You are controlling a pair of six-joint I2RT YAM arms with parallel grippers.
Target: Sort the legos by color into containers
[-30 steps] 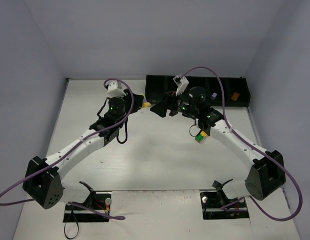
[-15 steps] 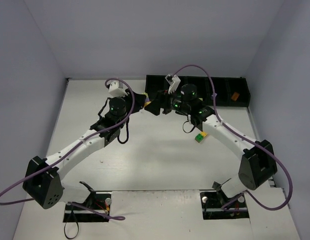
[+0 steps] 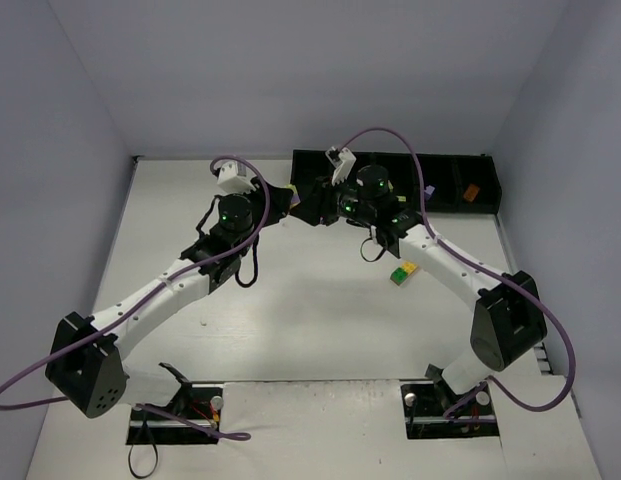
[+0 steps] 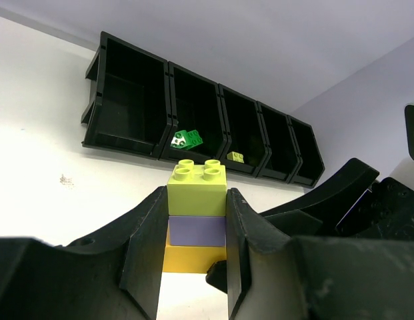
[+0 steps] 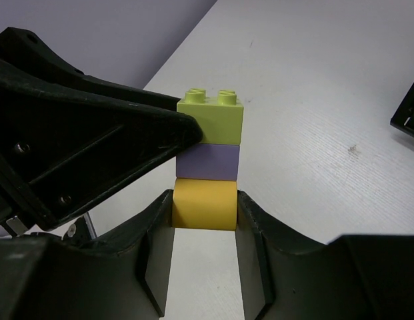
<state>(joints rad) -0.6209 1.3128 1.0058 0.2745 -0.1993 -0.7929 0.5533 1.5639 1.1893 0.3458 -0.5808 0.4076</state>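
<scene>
both claws meet on one three-brick stack, held off the table just in front of the left end of the black tray, a little left of centre in the upper part of the top view.

in the left wrist view, the left gripper stands narrow at lower centre. its two black fingers press the sides of the stack, against the lime brick on top and the lavender brick under it. the yellow brick at the bottom sits low between the fingers.

in the right wrist view, the right gripper is closed in tight at lower centre. its fingers clamp the two sides of the yellow brick only. the lavender and lime bricks rise above its fingertips, and one left finger comes in from the left of that frame, touching those two upper bricks.

behind the stack in the left wrist view, a dark green brick lies in the tray's second compartment from the left, and a loose lime brick lies in the third. in the top view an orange-brown brick shows near the tray's right end, with a lavender piece one compartment to its left. a small green-and-yellow pair rests on the table beside the right arm, right of centre, well apart from both claws.
</scene>
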